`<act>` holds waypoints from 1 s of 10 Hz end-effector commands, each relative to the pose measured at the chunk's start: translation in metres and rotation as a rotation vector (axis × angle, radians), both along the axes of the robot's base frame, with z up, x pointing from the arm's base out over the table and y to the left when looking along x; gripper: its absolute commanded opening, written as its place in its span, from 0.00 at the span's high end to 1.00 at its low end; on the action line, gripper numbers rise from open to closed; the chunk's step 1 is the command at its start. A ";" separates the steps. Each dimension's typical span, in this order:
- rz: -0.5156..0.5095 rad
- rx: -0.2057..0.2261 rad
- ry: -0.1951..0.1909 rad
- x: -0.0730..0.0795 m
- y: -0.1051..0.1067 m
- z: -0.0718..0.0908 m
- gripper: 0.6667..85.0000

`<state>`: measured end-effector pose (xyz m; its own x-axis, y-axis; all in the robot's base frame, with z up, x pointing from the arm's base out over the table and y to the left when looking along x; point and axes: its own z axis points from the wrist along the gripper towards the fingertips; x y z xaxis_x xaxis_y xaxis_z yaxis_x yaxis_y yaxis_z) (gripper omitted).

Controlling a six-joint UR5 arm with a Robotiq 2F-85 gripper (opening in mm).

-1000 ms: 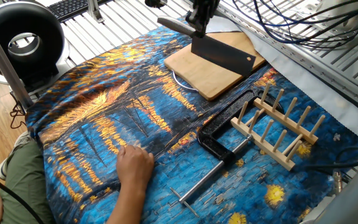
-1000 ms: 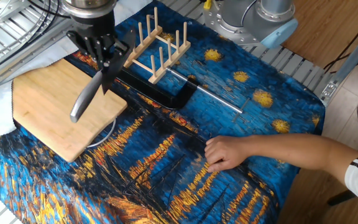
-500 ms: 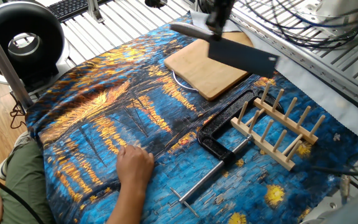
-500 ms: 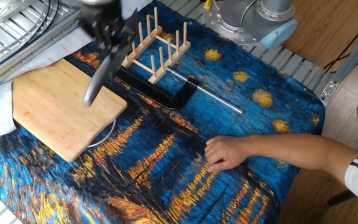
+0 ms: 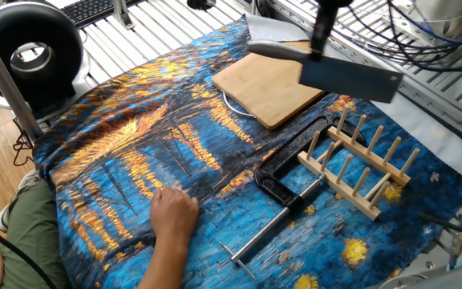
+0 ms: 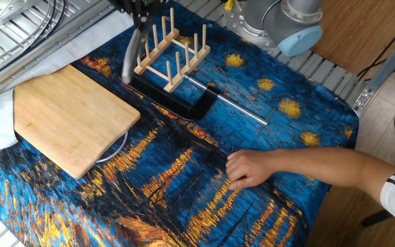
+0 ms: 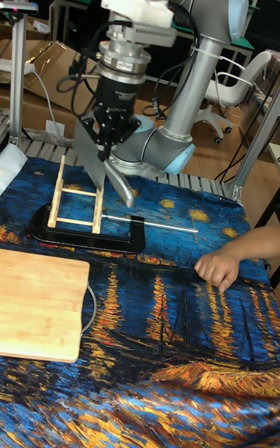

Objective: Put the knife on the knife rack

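Landmark: the knife rack (image 5: 358, 164). Its upright pegs leave open slots reachable from above. The gripper (image 7: 106, 141) with the knife (image 5: 350, 77) occupies the air above the rack's far end. A black clamp (image 5: 283, 172) lies against the rack's near side, its steel rod (image 6: 228, 104) running away from the rack across the tabletop (image 5: 135, 152). The cutting board (image 6: 64, 120) lies near the rack, beyond the clamp. A person's hand (image 6: 249, 168) rests on the cloth well apart from the rack. Bare cloth lies between hand and clamp.
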<state>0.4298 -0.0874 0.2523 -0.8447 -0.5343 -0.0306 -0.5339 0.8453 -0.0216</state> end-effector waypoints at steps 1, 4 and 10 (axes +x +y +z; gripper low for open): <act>0.241 -0.007 -0.059 -0.004 0.002 -0.007 1.00; 0.534 0.030 -0.122 0.001 0.035 -0.011 1.00; 0.901 -0.021 -0.094 -0.014 0.033 -0.020 1.00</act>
<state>0.4245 -0.0584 0.2376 -0.2419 -0.9668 -0.0825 -0.9622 0.2500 -0.1083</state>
